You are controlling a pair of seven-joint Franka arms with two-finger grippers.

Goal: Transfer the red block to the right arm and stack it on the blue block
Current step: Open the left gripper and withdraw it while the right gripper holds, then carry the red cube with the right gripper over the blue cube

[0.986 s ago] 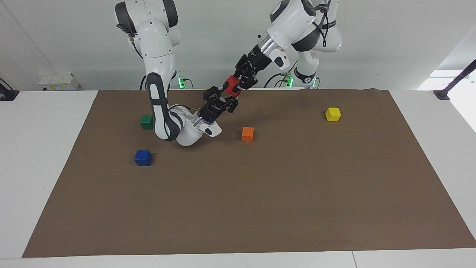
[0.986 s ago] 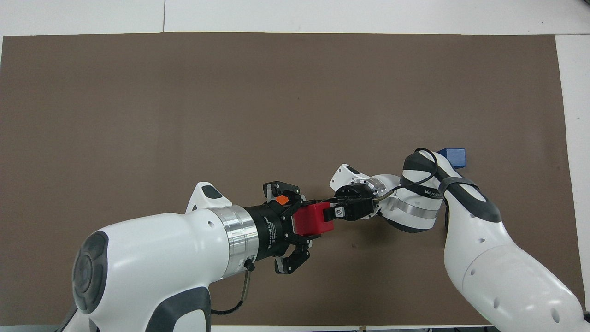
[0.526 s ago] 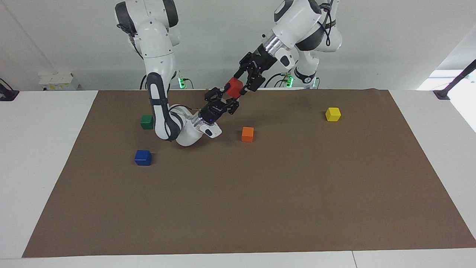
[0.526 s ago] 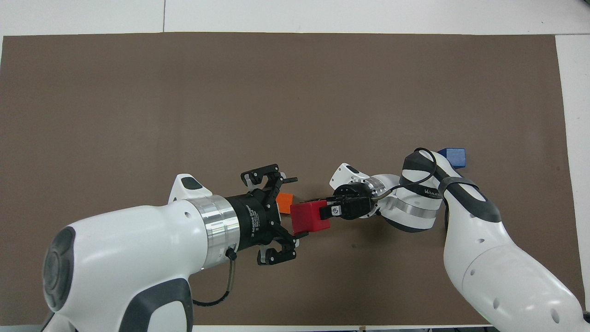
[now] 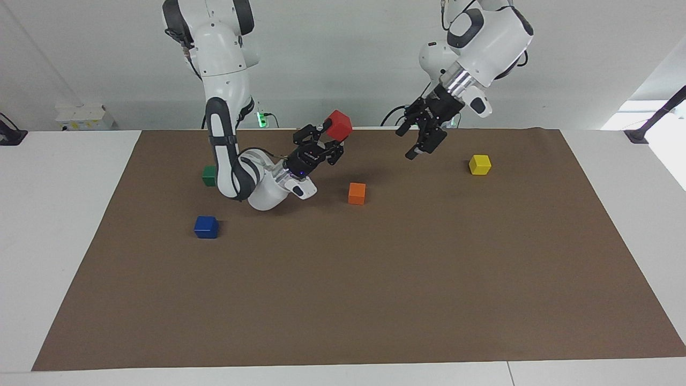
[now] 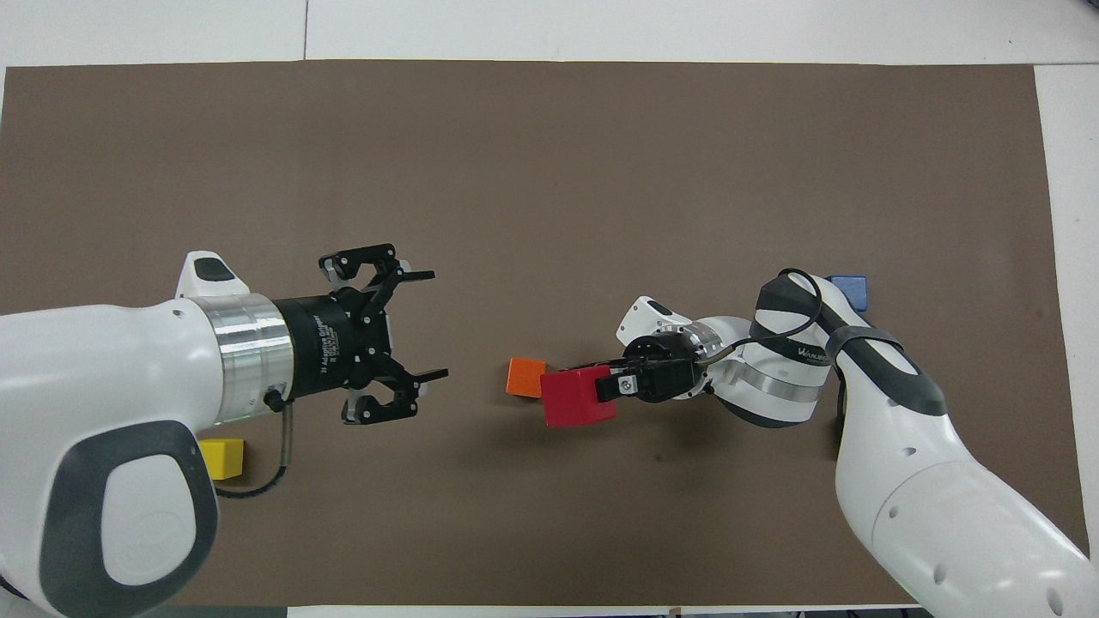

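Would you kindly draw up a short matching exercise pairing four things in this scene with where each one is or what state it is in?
Things:
1. red block
2. blue block
3. left gripper
4. orange block

States:
A. open and holding nothing, up over the mat
B. on the mat toward the right arm's end of the table
C. gripped in the right gripper, off the mat
D. on the mat near the middle, beneath the raised red block in the overhead view

Pairs: 1-C, 2-B, 3-A, 4-D

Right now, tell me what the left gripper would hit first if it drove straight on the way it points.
Probably the red block held up in the right gripper. The left gripper, open, points toward it, though heights may differ.
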